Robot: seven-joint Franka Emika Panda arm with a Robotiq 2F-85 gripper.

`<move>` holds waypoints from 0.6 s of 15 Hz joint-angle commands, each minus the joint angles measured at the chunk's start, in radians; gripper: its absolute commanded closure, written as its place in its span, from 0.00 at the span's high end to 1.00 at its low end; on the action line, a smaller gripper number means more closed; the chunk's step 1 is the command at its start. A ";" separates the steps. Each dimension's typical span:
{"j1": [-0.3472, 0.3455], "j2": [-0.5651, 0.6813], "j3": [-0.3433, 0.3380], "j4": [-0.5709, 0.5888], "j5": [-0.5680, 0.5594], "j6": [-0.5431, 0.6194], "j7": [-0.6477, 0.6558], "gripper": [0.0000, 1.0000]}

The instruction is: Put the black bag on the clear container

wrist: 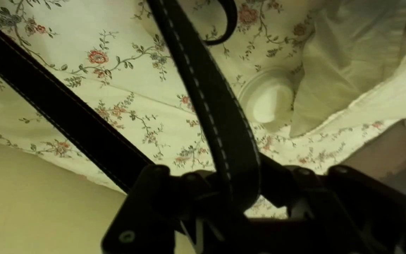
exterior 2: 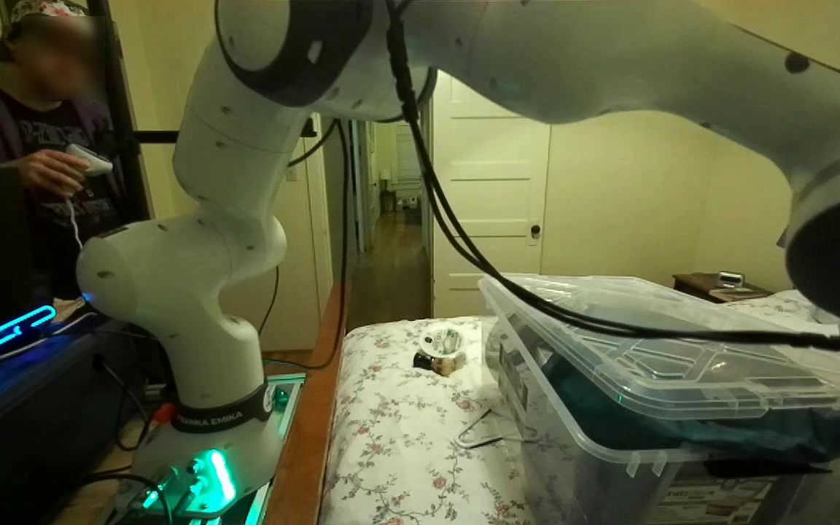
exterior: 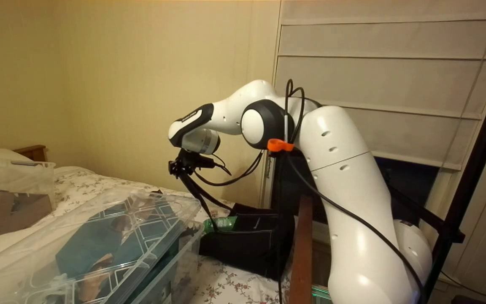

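Closest in the wrist view stands the black Robotiq gripper, its fingers clamped together on a black strap (white stitching runs along both edges) that loops between them. Another length of strap slants off to the upper left, over the floral bedspread, on which a round pale tub rests.

In an exterior view, the strap rises in two lengths from the black bag to the gripper. The bag lies below the gripper, on the bedspread, between the clear storage bin and the wooden footboard; whether it touches the bin cannot be told. A green item shows at its top. The white Panda arm climbs from the lower right, crests and reaches left, bent over at its end so that the gripper hangs beneath.

In an exterior view, the arm's base, lit green, stands left of the footboard, and the forearm runs across the top to the right edge. Black cables sag in front of the bin, whose ribbed lid sits raised over bulging teal fabric. At the left, a person holds a white controller.
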 commanded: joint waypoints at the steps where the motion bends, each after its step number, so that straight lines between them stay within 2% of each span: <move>1: -0.026 -0.219 0.064 -0.238 0.116 0.102 -0.078 0.00; 4: -0.029 -0.370 0.098 -0.376 0.263 0.154 -0.156 0.00; 5: -0.025 -0.418 0.104 -0.413 0.338 0.165 -0.195 0.00; 7: -0.054 -0.518 0.159 -0.483 0.494 0.181 -0.292 0.00; 9: -0.074 -0.618 0.199 -0.532 0.646 0.157 -0.393 0.00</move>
